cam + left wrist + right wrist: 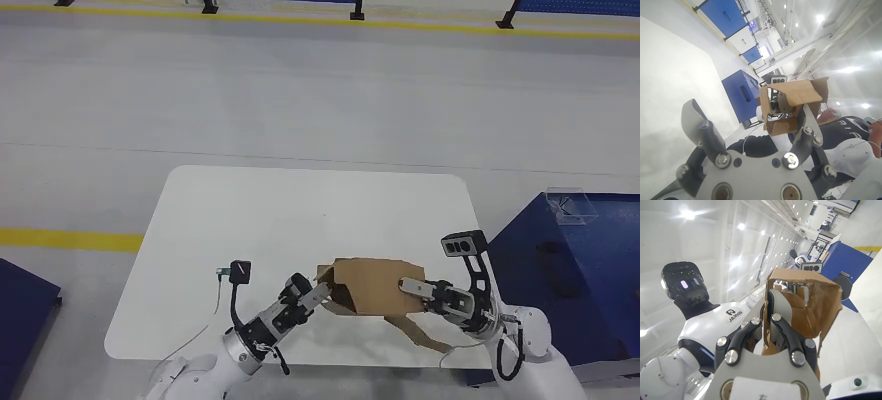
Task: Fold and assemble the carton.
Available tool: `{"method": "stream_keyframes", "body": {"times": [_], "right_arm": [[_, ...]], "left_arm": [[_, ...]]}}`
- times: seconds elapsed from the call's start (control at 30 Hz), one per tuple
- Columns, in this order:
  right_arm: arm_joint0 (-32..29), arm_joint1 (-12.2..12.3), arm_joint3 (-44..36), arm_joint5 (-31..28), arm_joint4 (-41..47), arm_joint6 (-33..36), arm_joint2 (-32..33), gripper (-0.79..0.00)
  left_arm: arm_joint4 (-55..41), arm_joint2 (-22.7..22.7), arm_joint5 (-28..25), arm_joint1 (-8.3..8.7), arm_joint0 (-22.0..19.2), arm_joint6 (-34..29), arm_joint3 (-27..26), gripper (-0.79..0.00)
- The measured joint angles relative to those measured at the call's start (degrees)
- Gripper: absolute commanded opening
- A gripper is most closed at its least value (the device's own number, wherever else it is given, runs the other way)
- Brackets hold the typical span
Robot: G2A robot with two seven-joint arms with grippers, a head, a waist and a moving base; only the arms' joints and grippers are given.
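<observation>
White rounded table below; brown cardboard carton aloft over its near edge, long axis arm to arm; right gripper pinches one end wall; left gripper, spread wide, meets the opposite end.

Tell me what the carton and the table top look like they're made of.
The carton looks like brown cardboard, matte, with creased panels and ragged, torn edges. The table has a smooth, plain white top, perhaps laminate or painted board; the look does not settle which.
</observation>
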Motion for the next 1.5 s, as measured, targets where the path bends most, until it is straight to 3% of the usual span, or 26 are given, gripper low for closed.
{"method": "stream_keyframes", "body": {"times": [0.13, 0.23, 0.4, 0.73, 1.5], "right_arm": [[0.8, -0.1, 0.5, -0.1, 0.3, -1.8, 0.3, -0.785], [1.1, -0.2, 0.6, -0.3, 0.0, -2.7, 0.0, -0.785], [1.6, -0.5, 0.3, 0.0, -1.2, -3.5, -1.5, -0.785], [2.3, -0.8, -0.5, 0.6, -3.8, -3.1, -4.1, -0.785], [2.4, -1.1, 0.0, 3.8, -5.1, -3.4, -7.0, -0.785]], "left_arm": [[-4.3, -1.5, 1.3, -0.27, 0.1, 2.6, 0.0, 0.0], [-8.0, -2.8, 1.9, -0.16, 0.0, -0.2, -0.5, 0.0], [-3.5, -3.6, -1.2, 0.46, 1.3, -6.4, -1.3, 0.0], [-2.5, -3.5, -0.6, 0.36, 1.8, -5.9, -1.3, 0.0], [2.2, 1.1, 4.6, -0.45, -1.8, -7.0, 0.1, 0.0]]}}
